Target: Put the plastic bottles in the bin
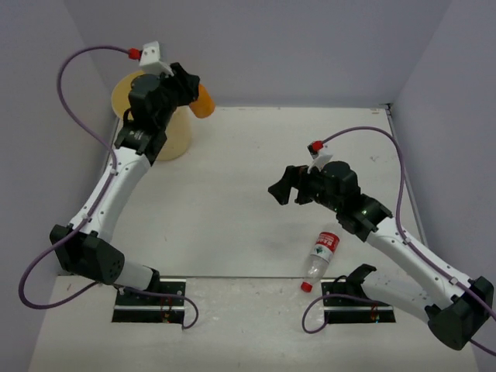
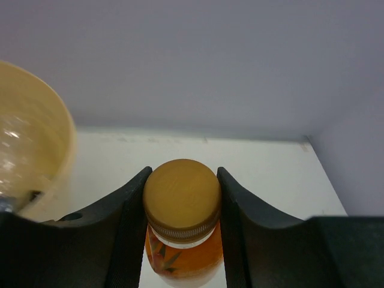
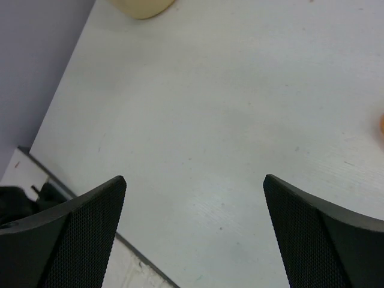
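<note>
- The left pincer point(image 1: 188, 91) is clamped on an orange bottle point(image 1: 204, 101), held in the air just beside the bin point(image 1: 174, 138), not over its mouth.
- The bin stands at the far left of the desk point(image 1: 232, 201).
- The left wrist view shows the grip: both fingers point(image 2: 129, 210) press the bottle's neck under its orange cap point(image 2: 182, 201), with the bin's rim off to the left.
- The right pincer point(image 1: 280, 190) is spread wide and holds nothing; its wrist view shows bare desk between the tips.
- A red-white bottle point(image 1: 320, 256) lies on its side by the right arm's base, red cap nearest. Only the top view shows it.
</note>
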### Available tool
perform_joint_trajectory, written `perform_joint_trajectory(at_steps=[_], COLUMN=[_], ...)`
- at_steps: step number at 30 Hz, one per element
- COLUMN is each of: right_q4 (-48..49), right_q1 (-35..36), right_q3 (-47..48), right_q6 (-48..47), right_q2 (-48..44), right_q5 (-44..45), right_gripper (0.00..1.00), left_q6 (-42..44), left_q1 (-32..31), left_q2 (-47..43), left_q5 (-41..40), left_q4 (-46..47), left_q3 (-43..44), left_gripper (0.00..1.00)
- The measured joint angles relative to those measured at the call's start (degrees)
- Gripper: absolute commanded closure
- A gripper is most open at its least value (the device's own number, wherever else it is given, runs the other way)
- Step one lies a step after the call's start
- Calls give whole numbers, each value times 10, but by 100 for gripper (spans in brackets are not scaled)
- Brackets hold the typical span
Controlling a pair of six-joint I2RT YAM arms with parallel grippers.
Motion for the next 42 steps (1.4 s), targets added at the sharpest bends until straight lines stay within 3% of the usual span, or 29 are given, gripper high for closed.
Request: perform_joint_trajectory(at_steps=[4,8,11,12,13,14,15,16,23,30,33,38,42], right_q4=[-54,-82,-98,-104,-112,-121,-127,-132,-151,-157,-156,-153,-153], right_q1=[-35,-105,-127,-129,-131,-136,-142,-151,-186,-222,-235,-237,-238], right_q3=[9,9,9,9,10,11,12,12,12,41,75,139,184], right_q6=[41,70,82,85,89,93,97,100,106,126,140,151,153], right_q2=[3,15,24,27,30,33,36,39,44,92,155,264,330], right_q5=[69,71,75,77,82,86,87,87,87,87,91,104,123], right_gripper=[1,1,1,1,1,1,1,1,1,1,1,1,1], left_q6=[57,93,106,109,110,112,113,115,115,99,83,74,46], left_q1=[25,73,116,128,138,147,153,158,163,161,134,7,-5], left_q2=[26,79,125,142,160,180,199,217,263,213,111,-75,-163], left_q5=[-140,-216,-249,-257,-263,-268,-270,-270,-256,-182,-145,-101,-25], left_q4=[10,14,11,8,0,-14,-22,-36,-98,-135,-129,-90,-67], left_q3=[107,176,194,197,202,210,217,223,240,243,144,-66,-215], left_gripper=[100,100,90,83,69,35,12,1,0,0,0,0,0])
